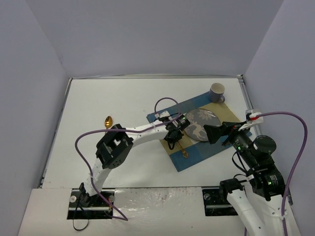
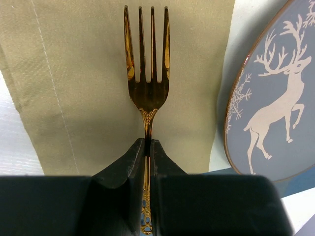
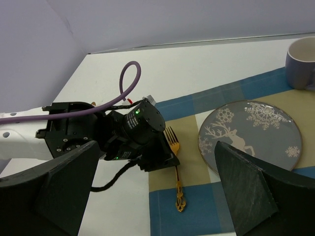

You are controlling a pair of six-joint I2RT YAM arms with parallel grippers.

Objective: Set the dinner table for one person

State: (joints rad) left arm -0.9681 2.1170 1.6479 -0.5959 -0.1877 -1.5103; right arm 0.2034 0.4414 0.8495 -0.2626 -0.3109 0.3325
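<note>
A gold fork (image 2: 147,73) points away from me over the beige stripe of the checked placemat (image 2: 74,73), just left of the blue deer plate (image 2: 275,108). My left gripper (image 2: 147,142) is shut on the fork's neck, and the ornate handle runs back between the jaws. In the top view the left gripper (image 1: 172,140) is at the placemat's (image 1: 197,152) left part, and the fork handle (image 1: 184,153) sticks out toward me. My right gripper (image 1: 221,132) hovers open near the plate (image 1: 199,123), holding nothing. The white dinner table (image 1: 113,98) carries everything.
A grey mug (image 1: 217,92) stands at the placemat's far right corner. A gold spoon (image 1: 108,121) lies on the bare table left of the left arm. From the right wrist I see the fork (image 3: 172,140), plate (image 3: 251,132) and mug (image 3: 300,61). Grey walls enclose the table.
</note>
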